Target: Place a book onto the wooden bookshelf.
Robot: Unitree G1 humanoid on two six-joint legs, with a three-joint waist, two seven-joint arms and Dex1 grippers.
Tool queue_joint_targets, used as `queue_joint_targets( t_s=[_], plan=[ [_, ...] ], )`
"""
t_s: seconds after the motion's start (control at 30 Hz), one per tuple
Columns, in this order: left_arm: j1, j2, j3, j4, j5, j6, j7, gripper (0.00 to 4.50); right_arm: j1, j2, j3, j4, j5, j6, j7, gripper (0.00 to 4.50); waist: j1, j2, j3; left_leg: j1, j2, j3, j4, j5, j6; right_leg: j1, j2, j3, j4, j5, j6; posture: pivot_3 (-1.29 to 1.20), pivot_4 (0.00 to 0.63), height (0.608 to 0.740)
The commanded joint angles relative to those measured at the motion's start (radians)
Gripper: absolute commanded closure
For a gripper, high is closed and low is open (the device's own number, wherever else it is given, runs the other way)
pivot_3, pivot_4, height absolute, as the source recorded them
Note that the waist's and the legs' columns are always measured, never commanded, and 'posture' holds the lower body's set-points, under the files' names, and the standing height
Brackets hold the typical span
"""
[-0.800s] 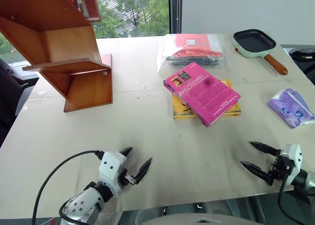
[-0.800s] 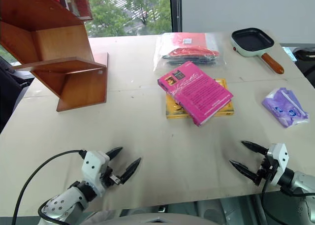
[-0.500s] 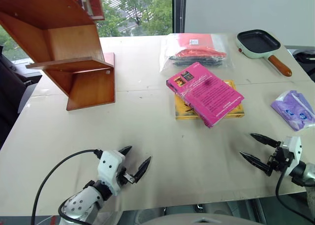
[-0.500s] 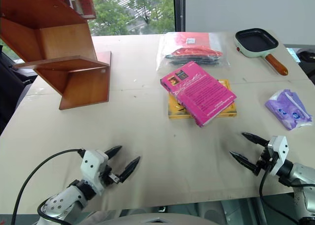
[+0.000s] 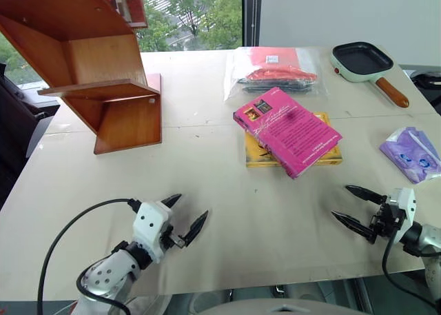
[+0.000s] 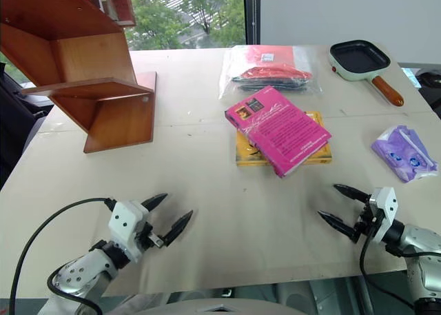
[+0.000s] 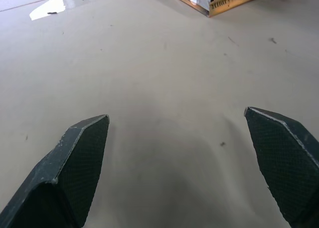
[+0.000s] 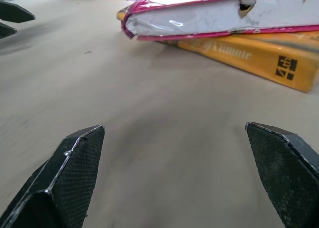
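Left eye view gives me the whole table (image 5: 207, 184): the book (image 5: 287, 130), bright pink, lies flat and skewed on top of a yellow book (image 5: 324, 154), right of centre and well apart from both arms. The wooden bookshelf (image 5: 89, 67) stands at the far left corner, with what looks like a red spine on its upper slanted panel, though I can't make it out properly. My left gripper (image 5: 184, 215) hovers low over the near left edge, fingers spread wide and holding nothing. The right gripper (image 5: 355, 206) sits near the front right edge, also splayed and empty, pointing in toward the books. Beyond the books I see a clear plastic bag (image 5: 272, 70), a small frying pan (image 5: 363, 61), and a purple packet (image 5: 413, 153).
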Motion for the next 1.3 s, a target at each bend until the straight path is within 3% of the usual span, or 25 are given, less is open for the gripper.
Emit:
queue_joint_targets(
  t_s=[0.03, 0.2, 0.4, 0.43, 0.47, 0.57, 0.67, 0.7, 0.8, 1.03, 1.3],
  plan=[
    [-0.004, 0.024, 0.004, -0.031, -0.016, 0.008, -0.02, 0.02, -0.01, -0.006, -0.017, -0.024, -0.014, -0.009, -0.039, 0.0, 0.0, 0.0, 0.0, 0.0, 0.0, 0.0, 0.0, 0.0, 0.0, 0.0, 0.0, 0.0, 0.0, 0.0, 0.0, 0.0, 0.15, 0.735],
    [-0.051, 0.049, 0.021, 0.001, -0.017, 0.016, -0.029, 0.02, -0.014, -0.034, -0.033, -0.032, -0.023, 0.04, -0.088, 0.0, 0.001, 0.0, 0.0, 0.0, 0.0, 0.0, 0.0, 0.0, 0.0, 0.0, 0.0, 0.0, 0.0, 0.0, 0.0, 0.0, 0.15, 0.735],
    [-0.189, 0.204, 0.112, -0.009, -0.17, 0.118, -0.169, 0.02, -0.166, -0.145, -0.105, 0.022, 0.032, 0.186, -0.142, 0.0, -0.003, 0.001, 0.001, 0.001, 0.0, 0.001, 0.001, 0.0, 0.0, 0.0, 0.001, -0.002, 0.001, 0.002, -0.002, 0.0, 0.15, 0.735],
    [-0.215, 0.233, 0.129, -0.017, -0.208, 0.148, -0.193, 0.0, -0.21, -0.157, -0.107, 0.041, 0.031, 0.196, -0.148, 0.51, -0.003, 0.001, 0.001, 0.001, 0.0, 0.001, 0.001, 0.0, 0.0, 0.0, 0.001, -0.002, 0.001, 0.002, -0.002, 0.0, 0.15, 0.735],
    [-0.233, 0.258, 0.142, -0.026, -0.246, 0.181, -0.212, 0.0, -0.247, -0.162, -0.109, 0.058, 0.03, 0.2, -0.154, 0.52, -0.003, 0.001, 0.0, 0.002, 0.0, 0.001, 0.001, 0.0, 0.0, 0.0, 0.002, -0.002, 0.001, 0.002, -0.002, 0.0, 0.15, 0.735],
    [-0.286, 0.357, 0.168, -0.066, -0.345, 0.252, -0.307, 0.0, -0.389, -0.176, -0.087, 0.148, 0.003, 0.213, -0.164, 1.65, -0.011, -0.002, 0.002, 0.001, 0.002, 0.002, 0.001, 0.0, 0.0, 0.0, 0.005, -0.002, 0.001, 0.003, -0.002, 0.0, 0.15, 0.735],
    [-0.368, 0.425, 0.189, -0.08, -0.41, 0.301, -0.337, 0.0, -0.562, -0.175, -0.034, 0.31, -0.061, 0.204, -0.166, 3.05, -0.015, -0.002, 0.002, 0.001, 0.002, 0.003, 0.001, 0.0, 0.0, -0.001, 0.007, -0.002, 0.001, 0.003, -0.002, 0.0, 0.15, 0.735],
    [-0.406, 0.453, 0.198, -0.076, -0.422, 0.314, -0.351, 0.0, -0.655, -0.168, -0.001, 0.409, -0.1, 0.189, -0.163, 3.71, -0.016, -0.002, 0.002, 0.001, 0.002, 0.003, 0.001, 0.0, 0.0, -0.001, 0.006, -0.002, 0.001, 0.004, 0.0, 0.0, 0.15, 0.735],
    [-0.479, 0.5, 0.212, -0.056, -0.438, 0.342, -0.363, 0.0, -0.851, -0.145, 0.071, 0.653, -0.196, 0.117, -0.159, 4.39, -0.025, -0.002, 0.004, -0.001, 0.001, 0.007, 0.0, 0.001, 0.0, -0.004, 0.006, 0.002, 0.0, 0.006, 0.002, 0.0, 0.15, 0.735],
    [-0.544, 0.503, 0.229, -0.052, -0.472, 0.419, -0.313, 0.0, -1.111, -0.062, 0.16, 1.017, -0.339, -0.022, -0.133, 4.39, -0.031, -0.003, 0.005, -0.001, 0.001, 0.012, -0.001, 0.003, -0.005, -0.007, 0.006, 0.009, -0.001, 0.006, 0.002, 0.0, 0.15, 0.735],
    [-0.523, 0.474, 0.323, -0.105, -0.608, 0.539, -0.213, 0.0, -1.202, -0.001, 0.165, 1.119, -0.395, -0.073, -0.097, 4.39, -0.029, -0.003, 0.005, -0.005, 0.001, 0.012, -0.002, 0.003, -0.005, -0.011, 0.001, 0.012, 0.0, 0.007, 0.004, 0.0, 0.15, 0.735]
  ],
)
